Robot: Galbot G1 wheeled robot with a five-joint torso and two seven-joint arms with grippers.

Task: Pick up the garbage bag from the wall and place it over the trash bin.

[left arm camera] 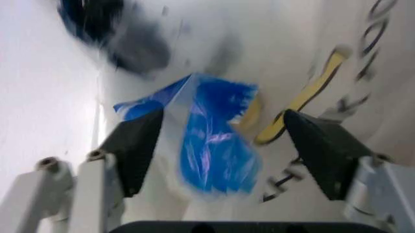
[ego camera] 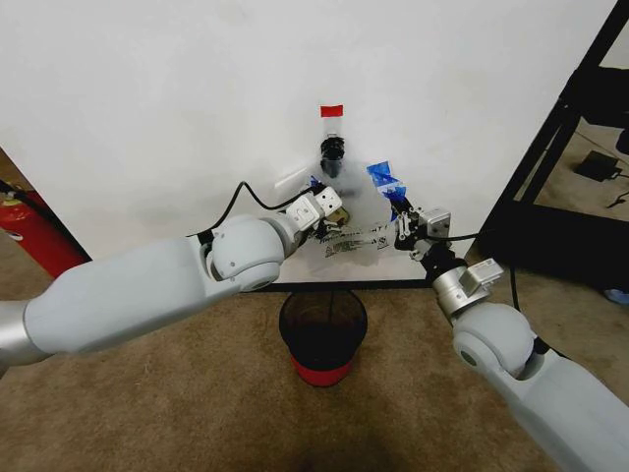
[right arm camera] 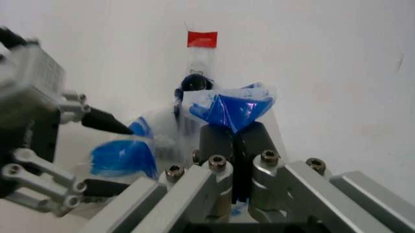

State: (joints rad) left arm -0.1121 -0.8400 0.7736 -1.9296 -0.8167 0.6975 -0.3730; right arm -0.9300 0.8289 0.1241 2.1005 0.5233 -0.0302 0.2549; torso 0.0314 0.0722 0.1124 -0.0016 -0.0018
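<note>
Centre frame, the thin translucent white plastic garbage bag (ego camera: 356, 228), crinkled, with black print and blue tape patches, hangs from the black hook (ego camera: 332, 155) on the plain white wall (ego camera: 147, 98). Right gripper (ego camera: 402, 228) pinches its taped edge tight. Left gripper (ego camera: 324, 218) gapes wide around another blue patch. Below sits the round black wire-mesh trash bin (ego camera: 323, 334).

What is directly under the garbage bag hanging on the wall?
Below the garbage bag the trash bin stands on the carpet against the wall, open and dark inside. The black baseboard runs behind it. The bin's bottom is too dark to see.
</note>
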